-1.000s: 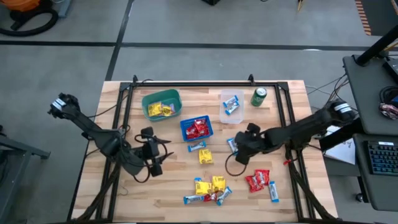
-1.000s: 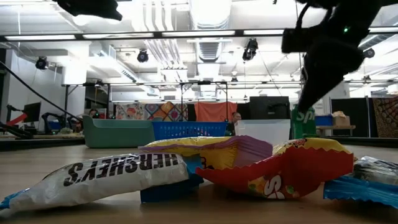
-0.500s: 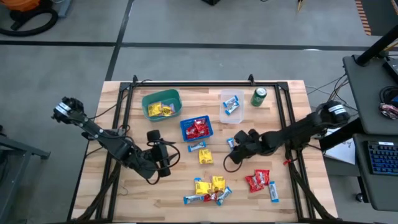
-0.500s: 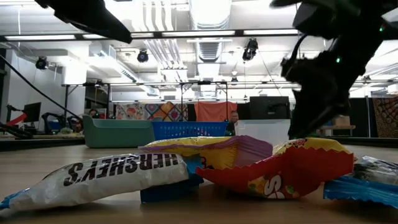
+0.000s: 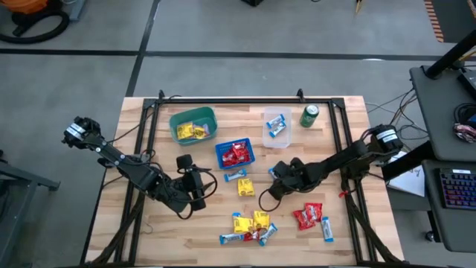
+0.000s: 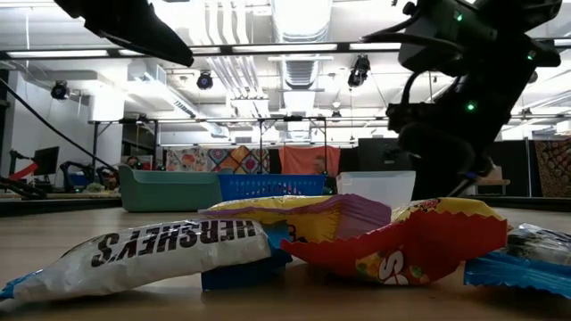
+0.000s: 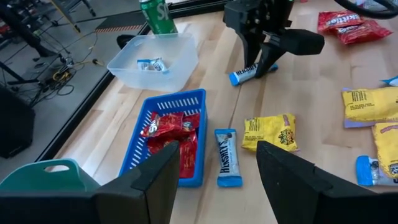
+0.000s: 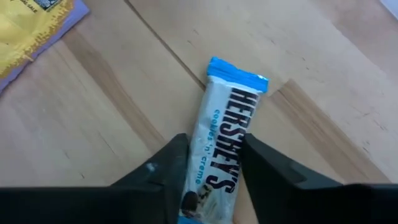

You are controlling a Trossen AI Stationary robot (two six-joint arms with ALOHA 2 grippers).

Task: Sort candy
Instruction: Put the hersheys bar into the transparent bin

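Even overhead light falls on the wooden table in the high view, leaving only short, soft shadows beneath the two arms. In the low view, bright ceiling strip lights glare across the top of the frame and turn both arms into dark silhouettes; the candy wrappers in the foreground gleam, slightly soft, while the room behind stays fairly crisp. In the right wrist view, the dark fingers at the bottom edge blur out of focus.
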